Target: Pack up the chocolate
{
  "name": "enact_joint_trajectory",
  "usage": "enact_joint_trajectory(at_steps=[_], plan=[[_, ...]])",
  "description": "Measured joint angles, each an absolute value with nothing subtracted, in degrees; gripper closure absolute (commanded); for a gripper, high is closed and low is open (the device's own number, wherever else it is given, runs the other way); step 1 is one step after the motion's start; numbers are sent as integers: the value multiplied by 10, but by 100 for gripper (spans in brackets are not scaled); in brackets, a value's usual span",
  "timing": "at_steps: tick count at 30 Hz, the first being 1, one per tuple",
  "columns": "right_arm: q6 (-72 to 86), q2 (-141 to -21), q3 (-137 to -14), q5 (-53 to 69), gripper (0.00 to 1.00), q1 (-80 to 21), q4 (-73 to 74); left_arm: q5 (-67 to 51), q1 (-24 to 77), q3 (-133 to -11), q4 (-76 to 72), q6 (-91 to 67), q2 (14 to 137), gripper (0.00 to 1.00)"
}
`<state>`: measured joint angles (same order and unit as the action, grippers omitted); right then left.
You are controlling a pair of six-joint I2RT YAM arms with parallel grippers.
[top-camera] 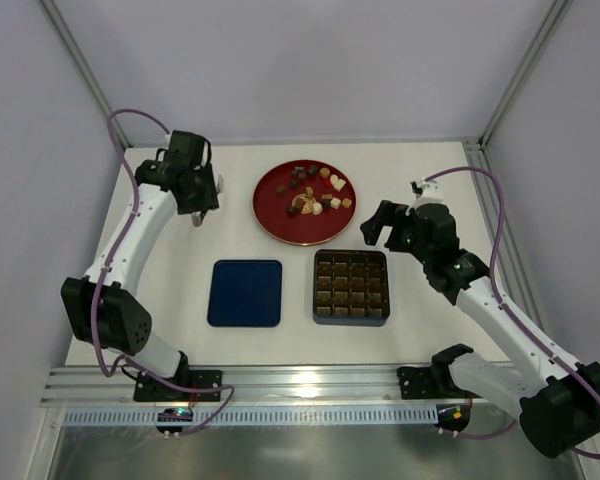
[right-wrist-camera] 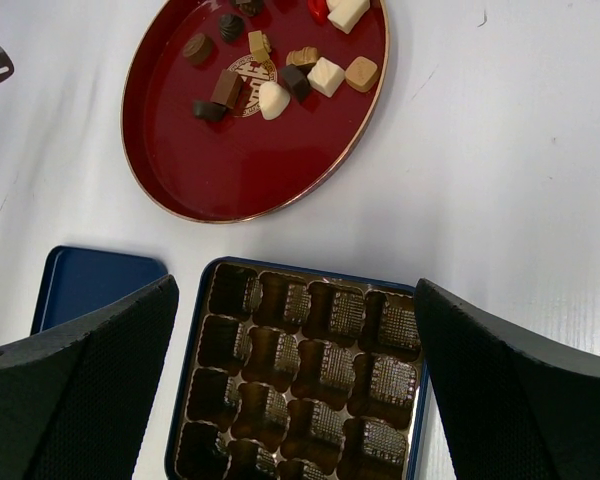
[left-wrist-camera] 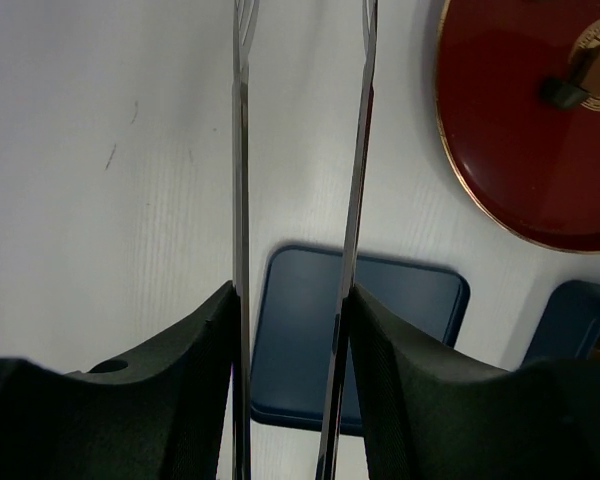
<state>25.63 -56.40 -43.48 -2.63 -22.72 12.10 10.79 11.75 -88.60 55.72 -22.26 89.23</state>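
Lid: blue lid (top-camera: 245,293) is lying flat on the table (top-camera: 180,262), nearest the arm bases.
Tray: brown gridded tray (top-camera: 351,319) is sitting just right of the lid, not touching it.
Right gripper: right gripper (top-camera: 378,226) is hovering by the tray's far right corner, jaws spread wide, gripping nothing.
Left gripper: left gripper (top-camera: 196,210) is hanging over bare table left of the plate, thin metal blades standing slightly apart, nothing between them.
Plate: red plate (top-camera: 290,229) is sitting just beyond the tray and lid.
Chocolate: chocolate (top-camera: 312,192) is lying clustered on the plate's far half, some pieces touching.
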Motion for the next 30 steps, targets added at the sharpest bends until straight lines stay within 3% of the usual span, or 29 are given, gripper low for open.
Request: enact_joint_trajectory(at_steps=[14,30], plan=[[255,-562,-435,-37,0,-227,127,94,280,-1017,582,-245,974,54],[254,-550,-435,-43,0,-227,140,90,341,-1035,586,-254,1054,53]])
